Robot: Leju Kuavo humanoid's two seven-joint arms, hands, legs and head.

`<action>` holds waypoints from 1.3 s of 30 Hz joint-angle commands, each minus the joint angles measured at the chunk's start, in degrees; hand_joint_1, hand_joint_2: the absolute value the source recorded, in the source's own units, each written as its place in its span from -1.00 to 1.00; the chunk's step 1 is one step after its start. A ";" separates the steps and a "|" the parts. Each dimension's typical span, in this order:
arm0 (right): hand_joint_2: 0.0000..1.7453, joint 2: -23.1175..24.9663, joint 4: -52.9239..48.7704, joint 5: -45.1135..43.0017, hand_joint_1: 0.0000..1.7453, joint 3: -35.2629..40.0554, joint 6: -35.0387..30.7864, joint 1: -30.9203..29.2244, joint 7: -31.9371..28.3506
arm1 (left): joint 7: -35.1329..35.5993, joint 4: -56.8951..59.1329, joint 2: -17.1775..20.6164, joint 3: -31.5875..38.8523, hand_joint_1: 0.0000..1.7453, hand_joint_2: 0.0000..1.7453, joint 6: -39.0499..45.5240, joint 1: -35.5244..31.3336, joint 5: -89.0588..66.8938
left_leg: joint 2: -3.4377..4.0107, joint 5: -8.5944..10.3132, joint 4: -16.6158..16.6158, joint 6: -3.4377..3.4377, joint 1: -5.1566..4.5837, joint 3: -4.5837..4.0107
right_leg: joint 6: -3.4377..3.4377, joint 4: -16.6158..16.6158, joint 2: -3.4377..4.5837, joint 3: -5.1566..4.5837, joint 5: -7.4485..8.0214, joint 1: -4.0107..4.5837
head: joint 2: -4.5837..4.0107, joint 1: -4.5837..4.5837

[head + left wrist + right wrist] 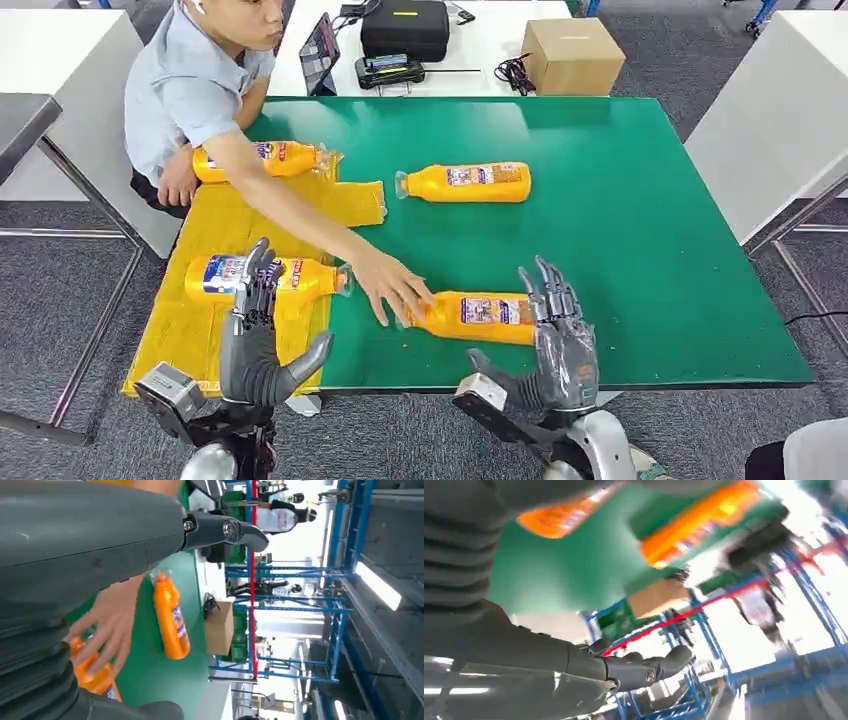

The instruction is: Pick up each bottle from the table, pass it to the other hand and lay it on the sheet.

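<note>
The near bottle [478, 316] lies on its side on the green table [650, 220], at about five o'clock, a person's hand [392, 287] on its neck, likely setting it within reach. The right hand [560, 335] hovers beside it, fingers apart, holding nothing. The left hand [255, 330] waits spread and empty over the yellow sheet [200, 330] at seven o'clock, where two bottles lie; another rests mid-table.
</note>
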 commanded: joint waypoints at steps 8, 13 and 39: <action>1.00 -13.85 21.55 -0.51 -1.00 3.89 13.13 -10.86 12.10 | 3.84 0.71 2.61 -1.73 -1.00 1.00 -2.44 0.00 0.13 | 0.11 -0.03 -0.07 -0.08 0.05 0.21 | -0.11 -0.14 0.10 0.22 0.04 0.07 | 0.00 -0.02; 1.00 -11.16 22.16 -0.09 -1.00 6.10 13.85 -13.39 12.16 | 3.95 0.96 2.69 -1.91 -1.00 1.00 -2.77 0.55 0.45 | 0.18 -0.09 -0.03 -0.13 0.06 0.25 | -0.15 -0.08 0.15 0.21 -0.01 0.08 | 0.00 -0.02; 1.00 -10.37 36.55 -2.36 -1.00 12.13 16.75 -24.35 14.66 | 4.95 3.95 3.11 -3.99 -1.00 1.00 -3.86 -2.84 -1.48 | 0.11 -0.06 -0.02 -0.11 0.09 0.29 | -0.15 -0.09 0.07 0.28 -0.01 0.11 | 0.00 0.00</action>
